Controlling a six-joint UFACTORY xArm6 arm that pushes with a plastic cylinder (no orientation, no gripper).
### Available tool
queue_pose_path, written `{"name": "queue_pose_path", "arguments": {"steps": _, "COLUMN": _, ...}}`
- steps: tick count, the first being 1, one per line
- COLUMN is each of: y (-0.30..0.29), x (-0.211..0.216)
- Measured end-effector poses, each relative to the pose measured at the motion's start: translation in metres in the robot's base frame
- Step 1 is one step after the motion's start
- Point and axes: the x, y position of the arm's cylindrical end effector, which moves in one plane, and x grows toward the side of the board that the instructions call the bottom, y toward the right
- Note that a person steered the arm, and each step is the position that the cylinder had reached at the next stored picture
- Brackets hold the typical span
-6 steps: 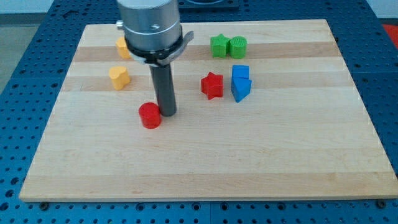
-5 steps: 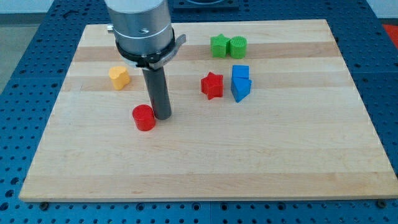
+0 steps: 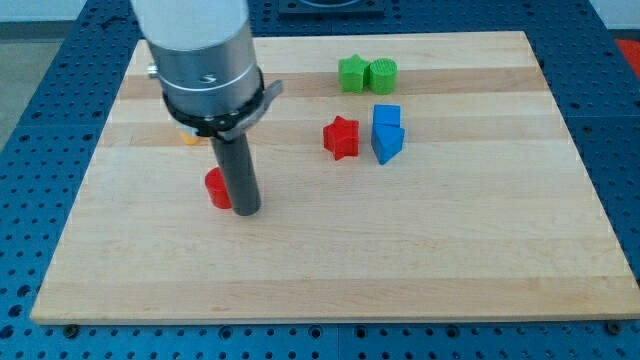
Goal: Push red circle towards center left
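we see my tip [image 3: 246, 211] touching the red circle [image 3: 216, 188] on its right, left of the board's [image 3: 450, 250] centre; there is no pincer, only a rod.

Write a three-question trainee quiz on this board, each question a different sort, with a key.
1. True or false: my tip is on the view's right side of the red circle.
2. Which block lies nearest the red star? A) green star B) blue cube C) red circle
3. Fill in: the arm partly hides an ______ block.

Key: 1 true; 2 B; 3 orange.
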Motion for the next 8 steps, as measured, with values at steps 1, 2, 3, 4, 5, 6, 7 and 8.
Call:
{"name": "queue_pose_path", "arguments": {"steps": 1, "y": -0.006, "x": 0.000}}
{"name": "queue_pose_path", "arguments": {"steps": 2, "y": -0.008, "x": 0.000}}
{"name": "queue_pose_path", "arguments": {"steps": 3, "y": -0.008, "x": 0.000}}
{"name": "queue_pose_path", "arguments": {"steps": 4, "y": -0.008, "x": -0.006}}
{"name": "queue_pose_path", "arguments": {"steps": 5, "y": -0.008, "x": -0.009}}
{"name": "queue_pose_path", "arguments": {"steps": 6, "y": 0.006, "x": -0.020}}
{"name": "queue_pose_path", "arguments": {"steps": 7, "y": 0.006, "x": -0.027}}
{"name": "queue_pose_path", "arguments": {"steps": 8, "y": -0.002, "x": -0.027}}
